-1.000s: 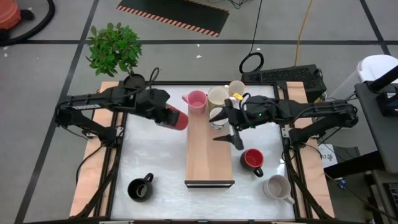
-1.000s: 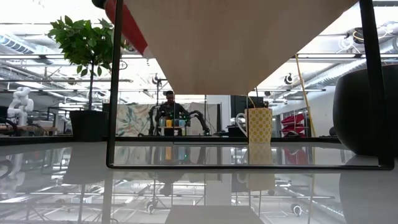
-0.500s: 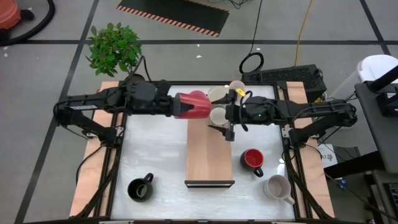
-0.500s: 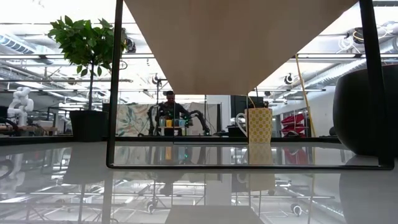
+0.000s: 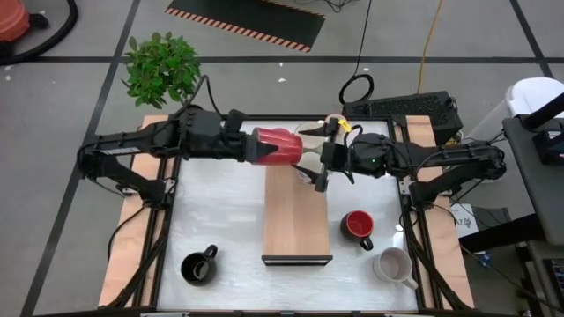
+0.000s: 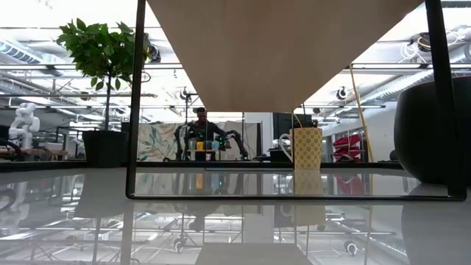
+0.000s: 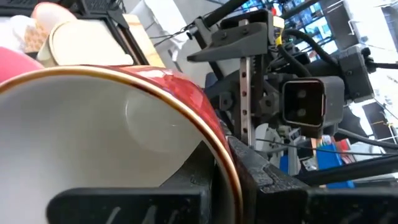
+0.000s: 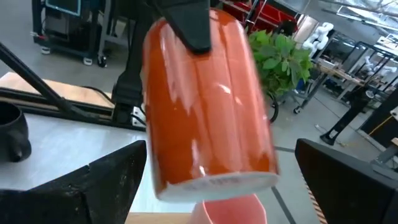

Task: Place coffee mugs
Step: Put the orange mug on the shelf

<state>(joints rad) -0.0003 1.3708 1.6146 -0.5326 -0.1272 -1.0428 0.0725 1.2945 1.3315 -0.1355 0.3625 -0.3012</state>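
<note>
1. White table [image 5: 220,229] carries a wooden shelf [image 5: 296,220], with a black mug [image 5: 198,267] near its front
2. Left gripper [image 5: 256,148] clamps a red mug [image 5: 278,148] above the shelf's far end
3. Right gripper [image 5: 319,172], jaws wide apart, flanks that mug

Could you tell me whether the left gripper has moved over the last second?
Yes: the left gripper carried its red mug toward the shelf's far end.

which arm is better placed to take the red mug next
Right. The right gripper hangs open right beside the red mug, which the left gripper holds sideways over the wooden shelf's far end.
</note>
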